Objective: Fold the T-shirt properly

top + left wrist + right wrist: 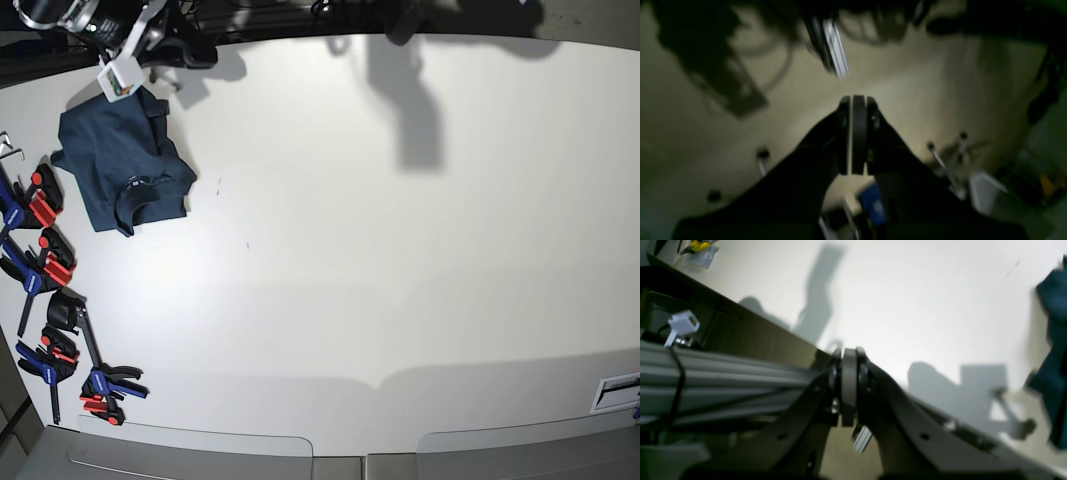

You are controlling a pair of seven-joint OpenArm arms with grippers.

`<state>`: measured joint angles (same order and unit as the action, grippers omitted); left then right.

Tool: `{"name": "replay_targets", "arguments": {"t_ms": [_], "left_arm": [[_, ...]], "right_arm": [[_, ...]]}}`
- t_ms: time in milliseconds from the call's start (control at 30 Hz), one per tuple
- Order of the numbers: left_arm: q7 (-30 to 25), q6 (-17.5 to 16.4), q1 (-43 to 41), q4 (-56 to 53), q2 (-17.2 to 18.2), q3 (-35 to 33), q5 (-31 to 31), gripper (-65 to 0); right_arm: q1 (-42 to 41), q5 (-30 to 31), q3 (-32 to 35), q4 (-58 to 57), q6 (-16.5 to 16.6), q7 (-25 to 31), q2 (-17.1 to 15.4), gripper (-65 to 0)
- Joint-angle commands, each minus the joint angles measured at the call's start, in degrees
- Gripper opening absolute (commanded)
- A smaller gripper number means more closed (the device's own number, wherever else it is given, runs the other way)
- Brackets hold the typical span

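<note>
The T-shirt lies folded into a compact dark navy-teal packet at the far left of the white table, collar facing up. A blurred part of the T-shirt shows at the right edge of the right wrist view. My right gripper is shut with nothing between its fingers, held above the table and well apart from the cloth. My left gripper is also shut and empty, in a dim, blurred view. In the base view only dark and white arm parts show at the top edge.
Several red, blue and black clamps line the table's left edge. An aluminium rail with a white connector runs beside the right gripper. A label sits at the near right corner.
</note>
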<state>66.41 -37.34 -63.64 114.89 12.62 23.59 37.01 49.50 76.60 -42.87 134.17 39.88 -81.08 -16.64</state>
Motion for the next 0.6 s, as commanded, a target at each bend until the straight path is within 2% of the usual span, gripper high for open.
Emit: {"name": "replay_targets", "arguments": {"t_ms": [0,167,267,333,400,567], "left_arm": [[0.4,-0.1,-2.6,0.9,0.7,0.3,0.9,-65.0],[0.5,-0.2,-11.1,0.9,2.6,0.3,6.2,-65.0],[0.6,-0.2,-11.4,0.9,4.0,0.3,8.0,-65.0],[5.5,-0.2,-11.4,0.1,4.8,0.3,8.7,-65.0],[7.1,-0.2,-11.4,-2.2,5.9,0.3,9.2,-65.0],[2.3,-1.7,-11.4,-13.9,11.4,0.2,11.7,-65.0]], "right_arm": [[1.7,1.6,-0.4,0.8,0.1,1.1,-0.5,-65.0],[8.0,0.3,-0.4,0.8,0.1,1.1,-0.5,-65.0],[11.1,0.3,-0.4,0.8,0.1,1.1,-0.5,-65.0],[12.8,0.4,-0.3,0.8,0.1,1.1,-0.7,-65.0],[14.6,0.6,-0.2,0.8,0.1,1.1,-1.1,-65.0],[18.7,0.5,-0.2,-3.3,0.1,1.1,-4.9,-65.0]]}}
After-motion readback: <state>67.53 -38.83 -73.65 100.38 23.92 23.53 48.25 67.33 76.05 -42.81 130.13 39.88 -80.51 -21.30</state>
